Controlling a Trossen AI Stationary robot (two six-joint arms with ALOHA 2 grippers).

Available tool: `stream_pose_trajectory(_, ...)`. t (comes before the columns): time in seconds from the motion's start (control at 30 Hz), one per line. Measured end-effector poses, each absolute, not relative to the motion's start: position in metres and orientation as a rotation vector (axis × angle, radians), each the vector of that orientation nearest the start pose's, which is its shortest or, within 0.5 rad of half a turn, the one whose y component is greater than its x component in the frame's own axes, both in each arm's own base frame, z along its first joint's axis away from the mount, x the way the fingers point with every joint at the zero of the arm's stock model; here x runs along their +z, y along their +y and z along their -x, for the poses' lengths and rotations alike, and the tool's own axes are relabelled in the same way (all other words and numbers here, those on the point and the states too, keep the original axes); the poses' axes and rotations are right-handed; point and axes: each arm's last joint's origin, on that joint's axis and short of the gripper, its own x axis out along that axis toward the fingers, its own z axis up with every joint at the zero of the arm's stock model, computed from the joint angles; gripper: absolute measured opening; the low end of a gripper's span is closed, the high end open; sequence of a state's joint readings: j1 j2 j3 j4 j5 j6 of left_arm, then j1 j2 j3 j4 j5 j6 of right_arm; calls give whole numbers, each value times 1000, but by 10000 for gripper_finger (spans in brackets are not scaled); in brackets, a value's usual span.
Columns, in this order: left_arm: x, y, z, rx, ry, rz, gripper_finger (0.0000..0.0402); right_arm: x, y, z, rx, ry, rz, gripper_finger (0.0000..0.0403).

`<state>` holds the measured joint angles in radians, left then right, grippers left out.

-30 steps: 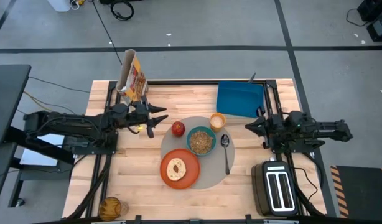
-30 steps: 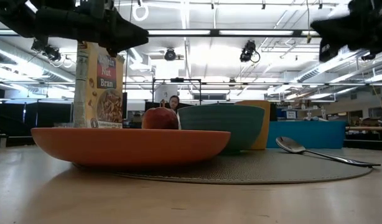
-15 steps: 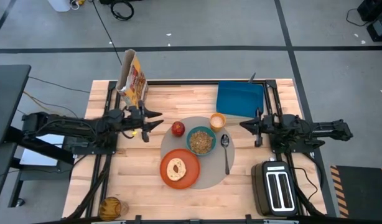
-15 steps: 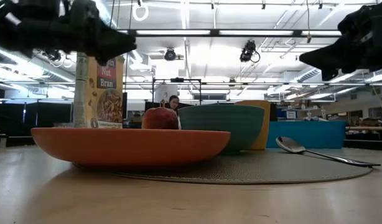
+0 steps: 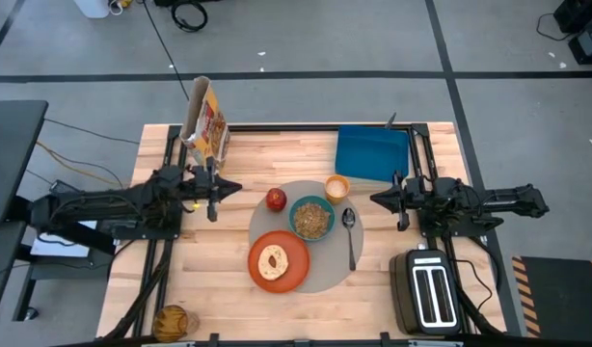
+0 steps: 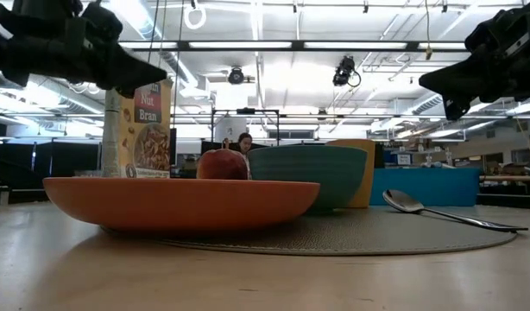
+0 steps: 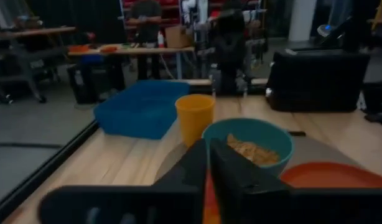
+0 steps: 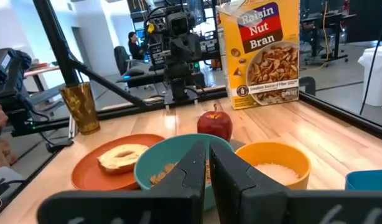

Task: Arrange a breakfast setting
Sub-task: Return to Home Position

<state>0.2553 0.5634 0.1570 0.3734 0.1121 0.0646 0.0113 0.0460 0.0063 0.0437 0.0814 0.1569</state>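
Observation:
A round grey mat lies mid-table. On it rest an orange plate with a round bread, a teal bowl of cereal, an orange cup, a metal spoon and a red apple. My left gripper hovers shut and empty to the left of the apple, above the table. My right gripper hovers shut and empty to the right of the cup and spoon. Both sets of fingertips meet in the left wrist view and the right wrist view.
A cereal box stands at the far left. A blue bin lies at the far right. A black toaster stands at the near right corner, and a jar at the near left corner. A person sits in the room beyond.
My left gripper has drawn back toward the table's left edge, away from the apple, and sunk a little. My right gripper has come down and edged slightly toward the cup, then stayed still. The things on the mat have not moved.

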Motion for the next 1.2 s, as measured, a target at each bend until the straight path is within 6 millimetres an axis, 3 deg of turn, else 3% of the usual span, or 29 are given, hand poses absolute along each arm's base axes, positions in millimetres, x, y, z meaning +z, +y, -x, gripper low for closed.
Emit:
stream_pose_trajectory(0.1,199,35,-131,151,56,-63,8,166,-1,-100,-70,-10,-158,27)
stream_pose_trajectory(0.3,205,32,-117,54,2,-89,13,166,-1,-100,-73,-10,-158,29)
stream_pose_trajectory(0.43,190,30,-111,-15,-17,-73,7,166,-1,-100,-73,-10,-158,27)
stream_pose_trajectory(0.6,173,31,-103,8,-44,6,9,166,-1,-100,-73,-10,-158,29)
stream_pose_trajectory(0.9,177,28,-92,146,-120,53,4,166,-1,-100,-73,-11,-158,27)
stream_pose_trajectory(1.2,174,15,-96,113,-90,-10,4,167,-1,-100,-73,-18,-158,28)
